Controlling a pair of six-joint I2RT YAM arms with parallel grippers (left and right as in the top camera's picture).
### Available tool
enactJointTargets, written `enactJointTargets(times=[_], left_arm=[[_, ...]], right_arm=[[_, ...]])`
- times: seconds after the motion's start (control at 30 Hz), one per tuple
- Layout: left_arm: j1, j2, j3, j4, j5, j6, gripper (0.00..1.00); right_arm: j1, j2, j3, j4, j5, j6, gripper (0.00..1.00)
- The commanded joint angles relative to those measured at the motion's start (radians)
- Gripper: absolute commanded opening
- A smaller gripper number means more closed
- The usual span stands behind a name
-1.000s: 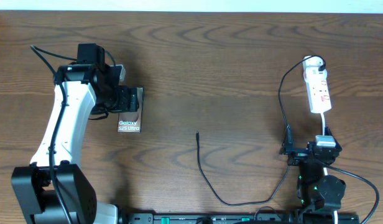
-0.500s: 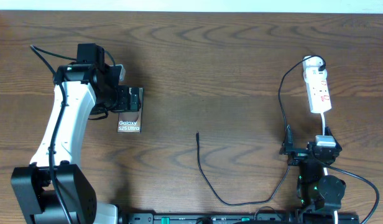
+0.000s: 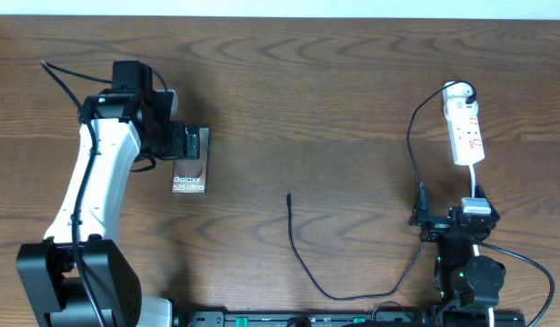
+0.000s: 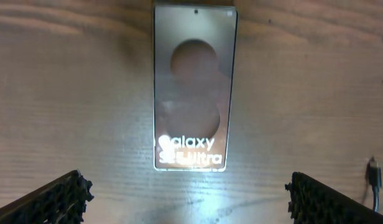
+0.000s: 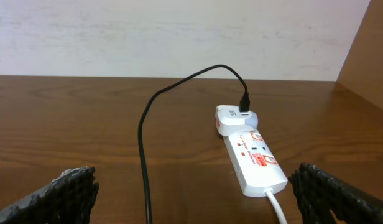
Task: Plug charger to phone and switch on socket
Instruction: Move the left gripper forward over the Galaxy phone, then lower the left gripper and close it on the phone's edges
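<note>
We see the socket (image 5: 253,157) lying flat on the wooden bench (image 5: 73,118), right of centre, its long body running from far left to near right. Small red marks sit along its top face, and a red label lies towards its near end. A white cord (image 5: 276,204) leaves that near end and runs off the bottom edge. At the far end sits a white adapter (image 5: 230,118) with the charger cable (image 5: 142,134) plugged into it; the black cable arches up, swings left and drops down past the bottom edge. Our two fingers (image 5: 64,191) show in the lower corners, set wide apart, with nothing between them. A pale wall (image 5: 166,37) stands behind the bench.
</note>
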Motion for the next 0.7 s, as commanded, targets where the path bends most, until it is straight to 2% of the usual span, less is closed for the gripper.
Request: enactJointTargets(times=[0.0, 0.37, 0.67], left_arm=[[-0.015, 0.013, -0.032, 0.019, -0.018, -0.009, 0.99], [-0.069, 0.033, -0.052, 0.063, -0.019, -0.013, 1.0], [-0.069, 0.211, -0.052, 0.089, -0.03, -0.013, 1.0]], right_arm=[[0.008, -0.005, -0.001, -0.005, -0.002, -0.005, 0.99], [0.008, -0.005, -0.001, -0.005, -0.002, -0.004, 0.99], [0.008, -0.005, -0.001, -0.005, -0.002, -0.005, 0.99]])
